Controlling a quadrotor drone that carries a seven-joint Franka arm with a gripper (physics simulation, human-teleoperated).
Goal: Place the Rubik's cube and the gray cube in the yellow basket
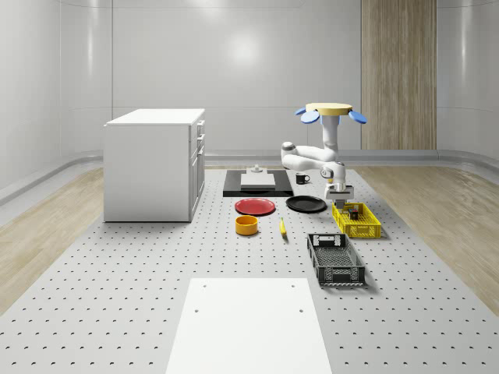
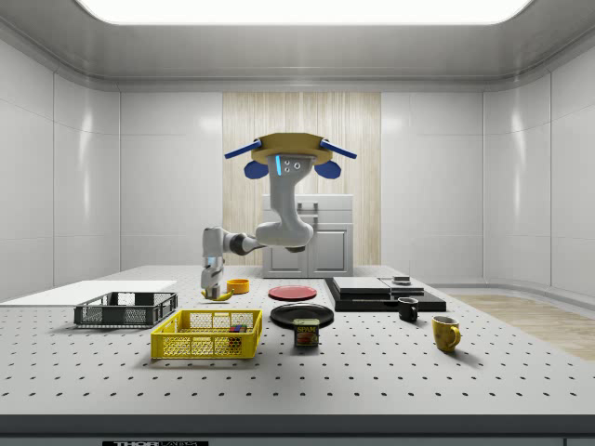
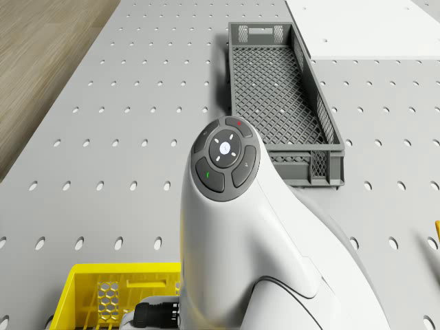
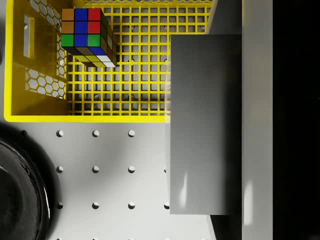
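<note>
Drone: I saw it [image 1: 328, 111] hovering above the tabletop [image 1: 156, 296], near the yellow basket's [image 1: 356, 221] far end.
Tool: it [image 1: 340, 194] hung just over the basket's far rim, clamped on the gray cube [image 4: 202, 125].
Rubik's cube: it [image 4: 87, 36] already lay inside the yellow basket, in a corner.
Neighbours: a black plate [image 1: 306, 204] beside the basket, a gray crate [image 3: 282, 103] nearby.
</note>
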